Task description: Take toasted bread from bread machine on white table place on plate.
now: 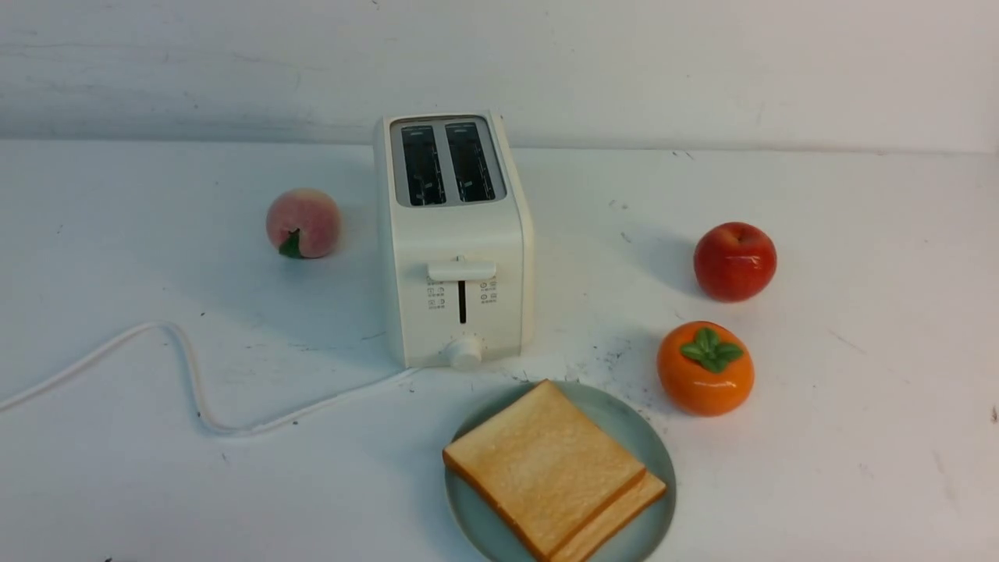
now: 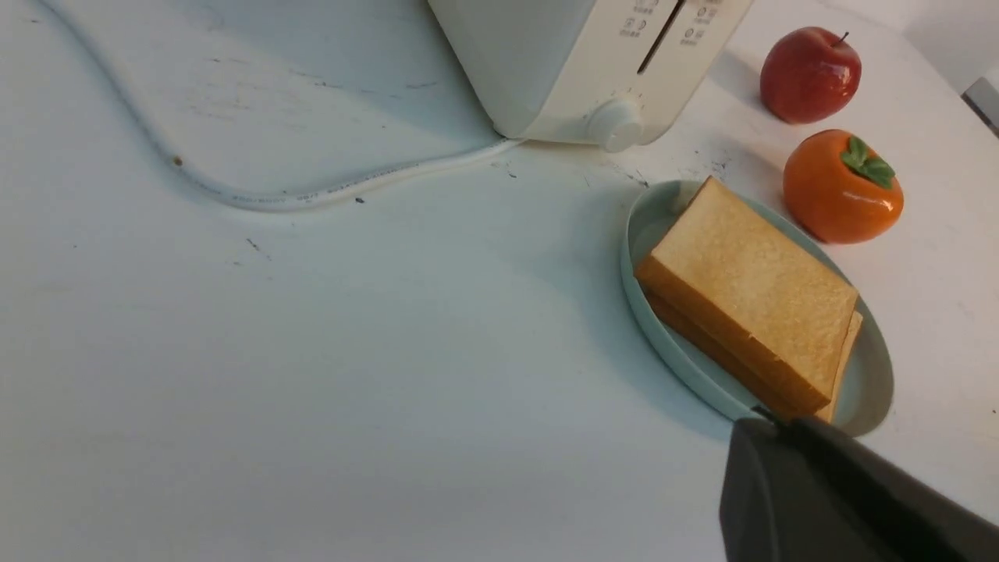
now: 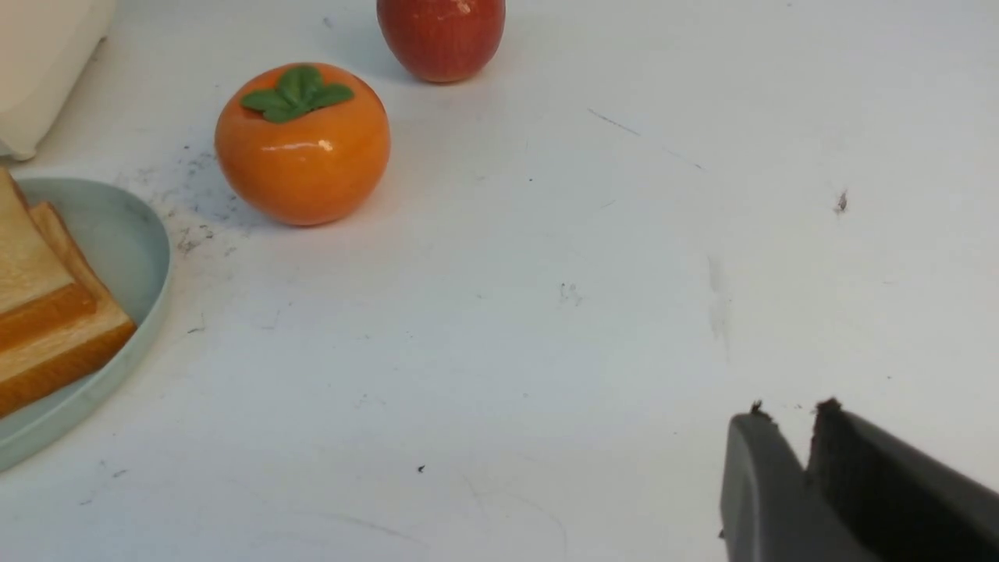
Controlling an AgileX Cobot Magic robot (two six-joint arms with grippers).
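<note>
Two slices of toasted bread lie stacked on the plate (image 1: 644, 437) at the front of the white table (image 1: 858, 437); the upper slice (image 1: 542, 464) covers most of the lower slice (image 1: 616, 517). The bread machine (image 1: 456, 242) stands behind the plate, both slots empty, lever up. Neither gripper shows in the front view. In the left wrist view my left gripper (image 2: 780, 421) is shut and empty, just off the near edge of the plate (image 2: 648, 226) and the toast (image 2: 749, 289). In the right wrist view my right gripper (image 3: 790, 410) is part open and empty over bare table, well away from the plate (image 3: 125, 242).
A peach (image 1: 303, 222) sits left of the toaster. A red apple (image 1: 734, 261) and an orange persimmon (image 1: 705, 368) sit to its right, the persimmon close to the plate. The toaster's white cord (image 1: 195, 390) snakes across the front left of the table.
</note>
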